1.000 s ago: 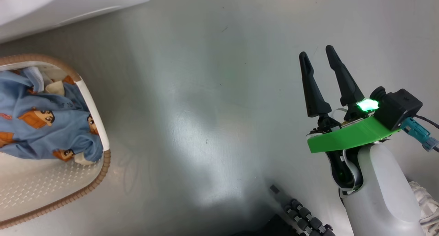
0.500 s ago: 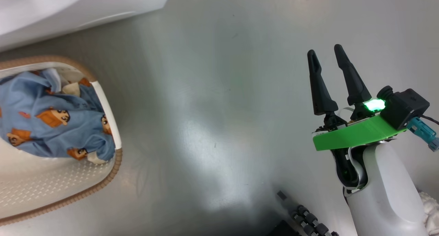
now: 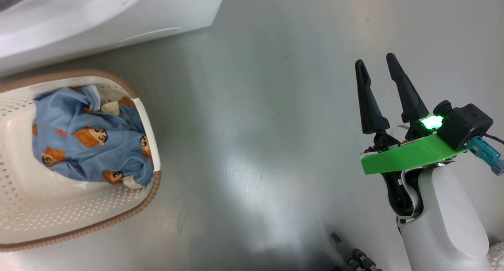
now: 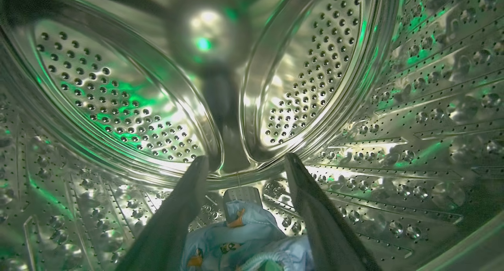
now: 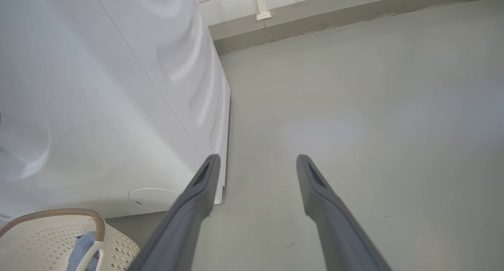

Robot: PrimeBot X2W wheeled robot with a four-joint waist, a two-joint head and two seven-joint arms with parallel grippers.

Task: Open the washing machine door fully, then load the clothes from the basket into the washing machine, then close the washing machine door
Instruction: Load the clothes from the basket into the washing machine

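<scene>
The left hand (image 4: 246, 157) is reaching deep into the steel drum (image 4: 118, 105) of the washing machine (image 3: 98, 19), its two fingers standing spread wide and pinching nothing. Just below and between those fingers a blue garment (image 4: 244, 235) with small orange figures is lying on the drum floor. The view is dim and green-lit, so whether the cloth is brushing a finger is hard to say, but it looks dropped rather than held. Beyond the fingertips the perforated back wall is shining bare.

The right hand (image 3: 375, 59) is hovering over the grey floor (image 3: 256, 125), fingers likewise parted and carrying nothing. Off to its left the white side of the machine is rising, with the round service cap (image 5: 153, 198) low near that hand's left finger.

Farther left of the right hand, well apart from it, the basket (image 3: 149, 192) is sitting on the floor just in front of the machine. A bundle of the clothes (image 3: 90, 145) is bunched against its near end, leaving much of the perforated bottom bare.

By my reading, the first step is done: with a hand inside the drum, the washing machine door must be standing open. Loading is under way, with at least one piece in the drum and more waiting in the basket. What is remaining is another trip or so to the basket, then closing the door.
</scene>
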